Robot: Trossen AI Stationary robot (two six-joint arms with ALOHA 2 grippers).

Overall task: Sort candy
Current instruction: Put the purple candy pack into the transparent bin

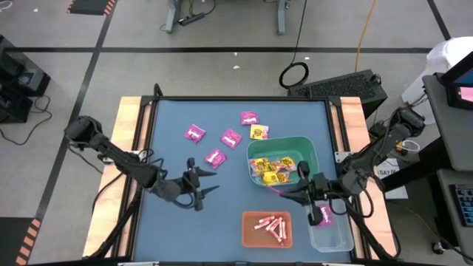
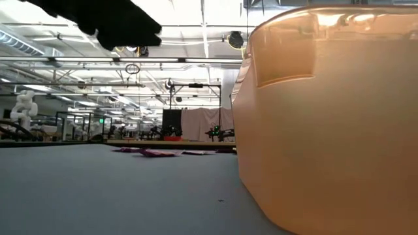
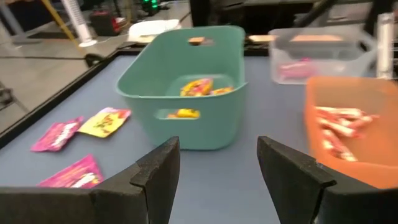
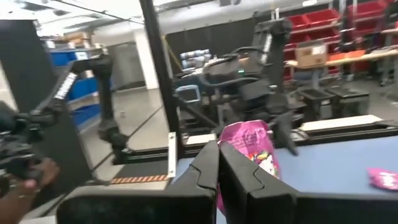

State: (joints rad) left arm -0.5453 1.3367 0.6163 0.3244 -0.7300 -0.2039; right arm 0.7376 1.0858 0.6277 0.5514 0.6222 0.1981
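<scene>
My right gripper (image 1: pixel 287 192) is shut on a magenta candy packet (image 4: pixel 247 144), held in the air by the green bin's (image 1: pixel 309 148) near rim. That bin holds yellow packets (image 1: pixel 275 170). The orange bin (image 1: pixel 250 235) holds pink-white sticks (image 1: pixel 270 225), and the clear bin (image 1: pixel 336 238) holds one magenta packet (image 1: pixel 325 216). Several magenta packets (image 1: pixel 215 157) and a yellow one (image 1: pixel 259 132) lie flat on the blue table top. My left gripper (image 1: pixel 199 183) hangs open at mid-left, facing the bins, with nothing between its fingers (image 3: pixel 158 168). My right gripper pinches the magenta packet by one end (image 4: pixel 239 163) between its two shut fingers. The fingers lie about level and point toward the table's left. The packet sticks out past the fingertips, lifted clear, and shows edge-on from above (image 1: pixel 273 190).
The three bins crowd the table's near right. The orange bin (image 2: pixel 326 130) fills the right of the low view, with loose packets (image 2: pixel 157 153) far behind it. Bare blue table top (image 1: pixel 170 229) lies at near left. Wooden rails (image 1: pixel 127 125) run along both sides.
</scene>
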